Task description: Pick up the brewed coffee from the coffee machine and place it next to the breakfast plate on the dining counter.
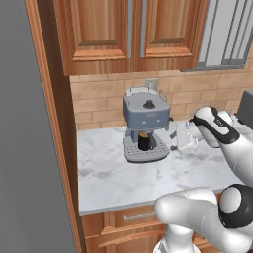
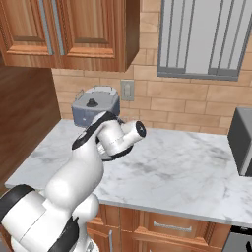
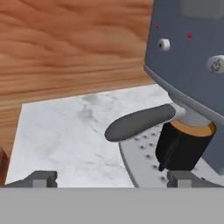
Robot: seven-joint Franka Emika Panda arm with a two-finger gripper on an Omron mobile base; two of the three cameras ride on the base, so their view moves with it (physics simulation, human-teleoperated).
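Hand view: your pincer is hanging wide open, empty, just short of the brewed coffee sitting on the coffee machine drip tray.

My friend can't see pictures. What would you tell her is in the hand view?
A small black mug of brown coffee stands on the round grey drip tray of a grey-blue coffee machine, under its spout. A grey handle sticks out from the machine over the white marble counter. The open gripper sits close, its two dark fingertips at the bottom edge.
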